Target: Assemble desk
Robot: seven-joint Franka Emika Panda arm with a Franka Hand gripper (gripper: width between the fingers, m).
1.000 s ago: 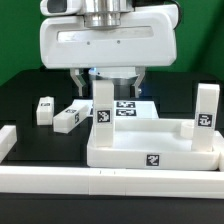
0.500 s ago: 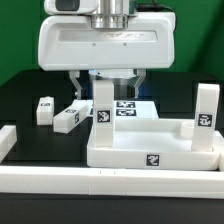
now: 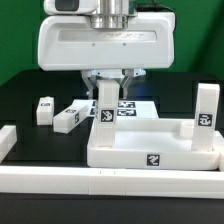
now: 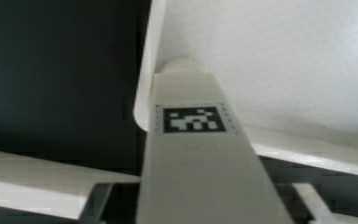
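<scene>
The white tray-like tabletop (image 3: 150, 152) lies at the front of the black table. One white leg (image 3: 104, 112) stands upright at its corner on the exterior view's left, another leg (image 3: 206, 110) at the right corner. My gripper (image 3: 108, 84) hangs straight above the left leg, with its fingers pressed against both sides of the leg's top. In the wrist view this leg (image 4: 197, 150) with its square marker fills the space between the fingers of the gripper (image 4: 194, 202), and the tabletop (image 4: 282, 80) lies beyond. Two loose legs (image 3: 44, 108) (image 3: 68, 118) lie on the exterior view's left.
The marker board (image 3: 130, 108) lies flat behind the tabletop, under the arm. A long white border rail (image 3: 110, 186) runs along the table's front edge, and a short rail piece (image 3: 6, 142) stands at the far left.
The fingers have closed inward from a wide stance onto the top of the left upright leg. The arm, the tabletop and the loose legs have stayed in place.
</scene>
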